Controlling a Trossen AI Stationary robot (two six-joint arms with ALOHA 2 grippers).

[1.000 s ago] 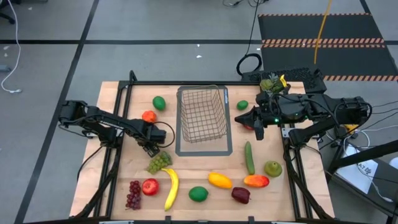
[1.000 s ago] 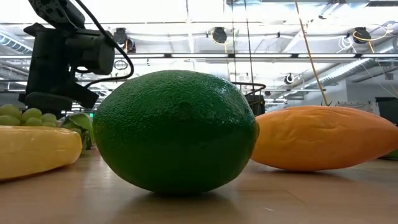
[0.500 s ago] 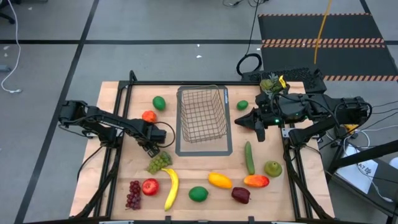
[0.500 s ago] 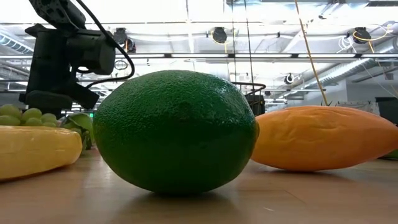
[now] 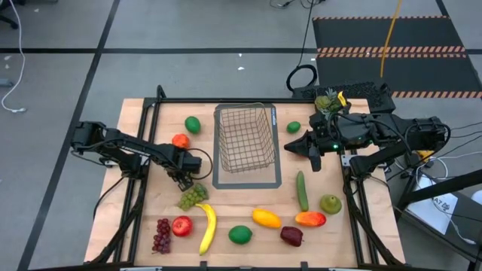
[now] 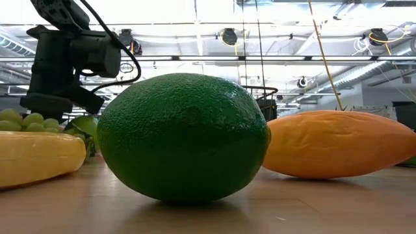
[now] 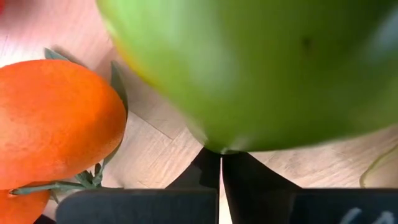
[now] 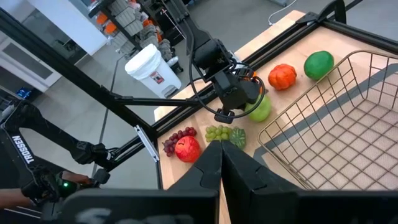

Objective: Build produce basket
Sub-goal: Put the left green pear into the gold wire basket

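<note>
Basket [image 5: 245, 143]: a rectangular grey wire-mesh bin with tall sides, standing on a flat grey rectangular outline [image 5: 247, 184] at the middle of the wooden table [image 5: 135, 218], toward the 12 o'clock edge in the high view. It holds nothing.

Produce lies around it. At 10 o'clock of the basket is a lime [image 5: 193, 124], with an orange [image 5: 180, 141] at 9 o'clock. A smaller lime [image 5: 293, 127] sits at 2 o'clock. From 4 to 8 o'clock along the near edge lie a cucumber [image 5: 302, 190], a pear [image 5: 330, 203], a red-orange mango [image 5: 310, 219], a dark red apple [image 5: 291, 235], a yellow mango [image 5: 266, 218], another lime [image 5: 240, 234], a banana [image 5: 207, 228], a red apple [image 5: 181, 225], red grapes [image 5: 162, 235] and green grapes [image 5: 192, 196].

The left gripper [image 5: 183, 179] is at 8 o'clock of the basket, just above the green grapes. Its claw is closed, the tips meeting against a smooth green fruit [image 7: 261, 68]; whether they pinch it I cannot tell.

The right gripper [image 5: 288, 147] hovers at 3 o'clock of the basket, claw closed and empty.

"TROSSEN" reads in white on an arm link [image 8: 15, 155] in the right wrist view.
</note>
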